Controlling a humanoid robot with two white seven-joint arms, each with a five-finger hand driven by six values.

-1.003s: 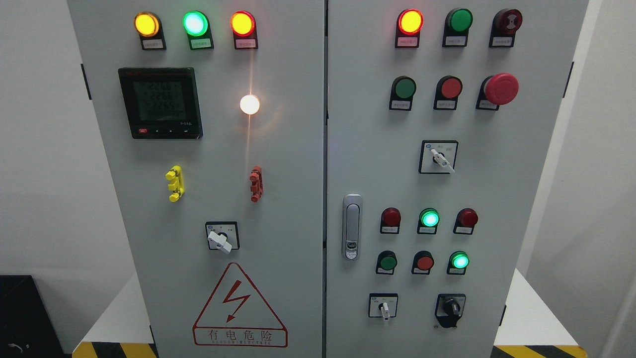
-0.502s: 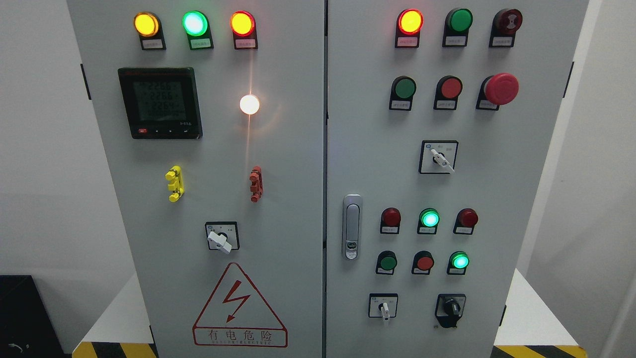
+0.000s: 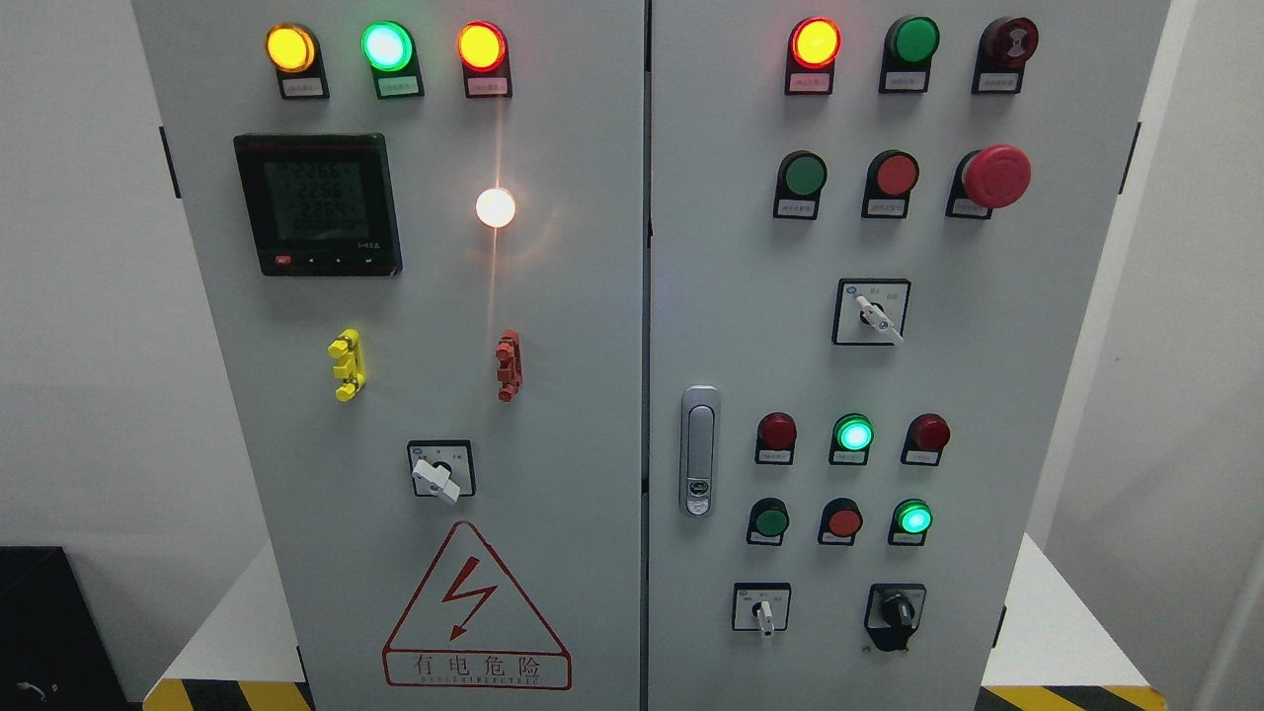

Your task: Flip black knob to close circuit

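The black knob point(image 3: 897, 611) sits in a black housing at the lower right of the grey cabinet's right door point(image 3: 731, 326), with its pointer roughly upright. To its left is a white selector switch point(image 3: 761, 610) on a square plate. Neither of my hands nor any arm shows in the head view.
The right door carries a red mushroom stop button point(image 3: 995, 176), another white selector point(image 3: 873, 313), rows of red and green buttons and lamps, and a silver latch handle point(image 3: 699, 450). The left door point(image 3: 434, 326) holds a meter point(image 3: 318, 203), a white selector point(image 3: 438, 475) and a warning triangle point(image 3: 477, 612).
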